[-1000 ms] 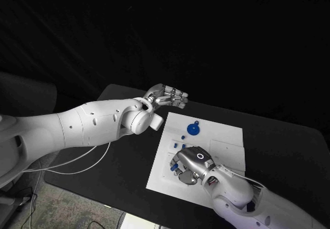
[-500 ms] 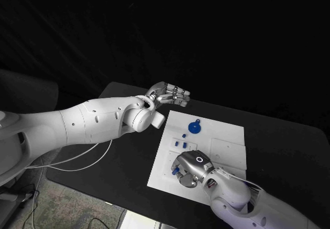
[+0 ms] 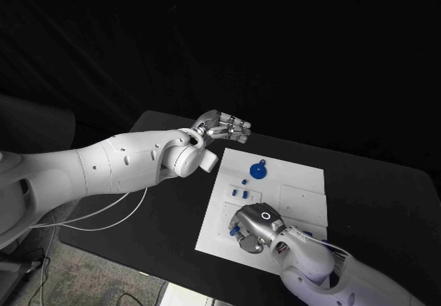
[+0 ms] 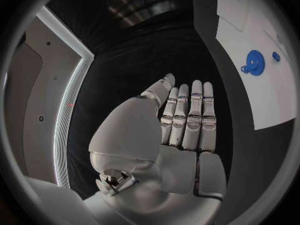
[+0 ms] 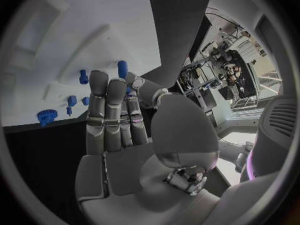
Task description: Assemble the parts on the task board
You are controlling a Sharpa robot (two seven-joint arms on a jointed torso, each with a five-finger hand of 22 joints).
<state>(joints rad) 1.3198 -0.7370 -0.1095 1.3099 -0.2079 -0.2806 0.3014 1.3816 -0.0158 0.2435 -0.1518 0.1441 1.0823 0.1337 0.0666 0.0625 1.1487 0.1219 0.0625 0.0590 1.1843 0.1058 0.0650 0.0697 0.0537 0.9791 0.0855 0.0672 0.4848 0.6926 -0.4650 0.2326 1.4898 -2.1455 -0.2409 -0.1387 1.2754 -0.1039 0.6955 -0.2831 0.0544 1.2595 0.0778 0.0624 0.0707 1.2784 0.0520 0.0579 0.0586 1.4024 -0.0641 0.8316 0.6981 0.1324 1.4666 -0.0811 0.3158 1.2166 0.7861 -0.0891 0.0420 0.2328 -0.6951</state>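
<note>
Right hand (image 3: 257, 227): lowered over the near-left part of the task board (image 3: 299, 175), palm down, fingers reaching toward the board's left edge. In the right wrist view the hand (image 5: 119, 130) shows its fingers (image 5: 107, 110) straight and laid side by side, the thumb out to one side; a small blue part held between thumb and fingertips. Whether the fingertips touch the board cannot be told.

Small blue part (image 3: 235, 227): held in the right hand's fingertips, at the near-left part of the board. In the right wrist view a blue part (image 5: 122, 68) shows at the fingertips.

Task board: white plate lying flat on the black surface (image 3: 376, 191), with shallow raised outlines on its right half.

Small blue parts (image 3: 239, 191): a few short pieces near the board's left edge, between the right hand and the round part; seen also in the right wrist view (image 5: 83, 77).

Round blue part (image 3: 258, 171): disc with a small lug, on the far half of the board, well apart from both hands; seen too in the left wrist view (image 4: 254, 62).

Left hand (image 3: 225, 129): held above the surface beyond the board's far-left corner, off the board. In the left wrist view the hand (image 4: 181, 130) is flat, its fingers (image 4: 195, 115) straight and pressed side by side, holding nothing.
</note>
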